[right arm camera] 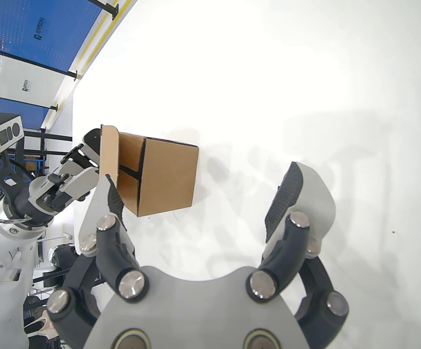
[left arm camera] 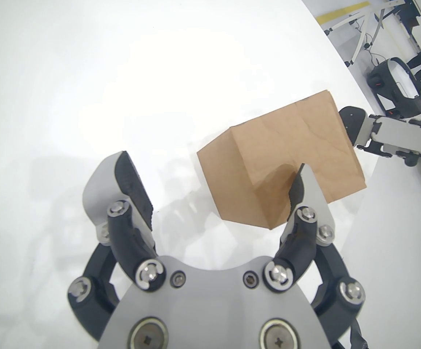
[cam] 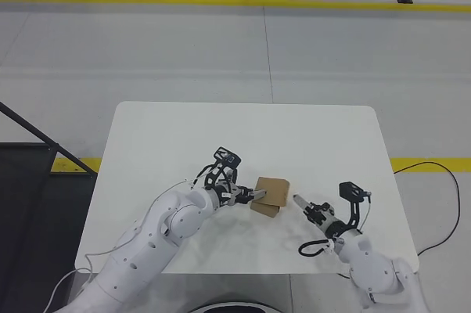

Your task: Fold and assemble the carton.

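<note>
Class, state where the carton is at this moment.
In the top view the carton stands on the white table near its middle, between the left gripper close beside it and the right gripper a little farther off.

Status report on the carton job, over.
Left tool open, close beside carton. Right tool open, standing off. Carton on table between them, one end unclosed, flap sticking out.

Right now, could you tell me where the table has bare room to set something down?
The far half of the table, from the carton to the far edge, is bare. The middle is crowded: the left gripper and right gripper flank the carton.
</note>
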